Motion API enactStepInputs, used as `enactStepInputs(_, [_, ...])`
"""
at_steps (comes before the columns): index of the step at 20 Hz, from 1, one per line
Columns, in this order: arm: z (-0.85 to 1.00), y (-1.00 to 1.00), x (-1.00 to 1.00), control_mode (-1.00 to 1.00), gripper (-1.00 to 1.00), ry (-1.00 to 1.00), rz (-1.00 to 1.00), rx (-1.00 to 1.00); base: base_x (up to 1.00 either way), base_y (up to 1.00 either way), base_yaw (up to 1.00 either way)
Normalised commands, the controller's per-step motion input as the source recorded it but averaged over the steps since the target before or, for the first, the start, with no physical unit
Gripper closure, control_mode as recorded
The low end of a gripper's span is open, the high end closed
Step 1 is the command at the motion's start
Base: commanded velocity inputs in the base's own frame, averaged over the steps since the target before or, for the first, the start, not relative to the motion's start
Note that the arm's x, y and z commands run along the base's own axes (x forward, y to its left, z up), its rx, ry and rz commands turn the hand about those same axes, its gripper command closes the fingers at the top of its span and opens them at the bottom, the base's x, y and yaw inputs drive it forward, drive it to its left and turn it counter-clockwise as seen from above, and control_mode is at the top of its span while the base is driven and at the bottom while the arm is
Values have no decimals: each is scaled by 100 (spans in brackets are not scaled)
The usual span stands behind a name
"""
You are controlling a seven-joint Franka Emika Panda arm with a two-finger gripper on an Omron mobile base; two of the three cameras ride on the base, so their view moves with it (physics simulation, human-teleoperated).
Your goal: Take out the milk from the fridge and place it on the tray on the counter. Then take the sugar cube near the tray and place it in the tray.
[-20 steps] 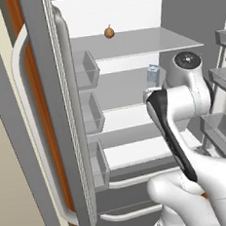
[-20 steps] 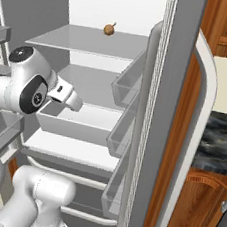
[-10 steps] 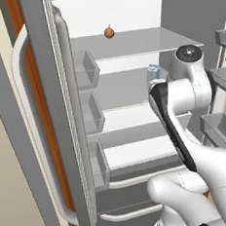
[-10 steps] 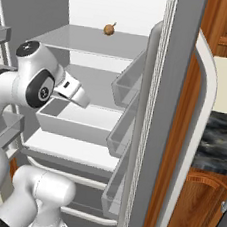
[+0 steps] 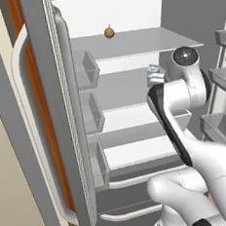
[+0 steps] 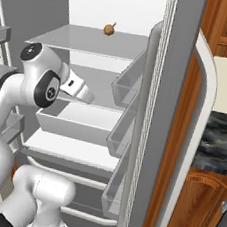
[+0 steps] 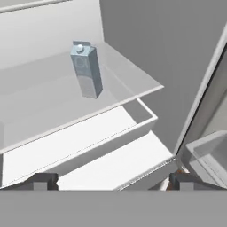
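The milk (image 7: 86,71) is a small pale carton with a peaked top, upright on the middle glass shelf of the open fridge (image 5: 128,47). In the hand view it stands ahead of my gripper (image 7: 111,181) and up to the left, well clear of the dark fingertips (image 7: 42,181). The jaws are spread wide with nothing between them. From the left base its top (image 5: 153,71) peeks out beside my arm. In the right base view my gripper (image 6: 87,96) reaches in over that shelf. A strip of the counter (image 6: 217,143) shows past the door. The tray and sugar cube are out of view.
A small brown round thing (image 5: 109,32) (image 6: 109,30) sits on the top shelf. A white drawer (image 6: 69,122) lies under the milk's shelf. Door bins (image 5: 87,68) (image 6: 126,84) line both open doors, with long pale handles (image 5: 31,127) (image 6: 205,96).
My hand has pushed a little further into the fridge over the middle shelf. The jaws stay wide apart and the milk has not moved.
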Motion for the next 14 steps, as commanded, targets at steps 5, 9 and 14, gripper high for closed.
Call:
enactStepInputs(5, [0, -1, 19, -100, -100, -18, -15, -2, 0, 0, 0])
enactStepInputs(9, [0, 0, 31, -100, -100, -8, -14, -4, 0, 0, 0])
enactStepInputs(14, [0, -6, 34, -100, -100, -4, -3, -3, 0, 0, 0])
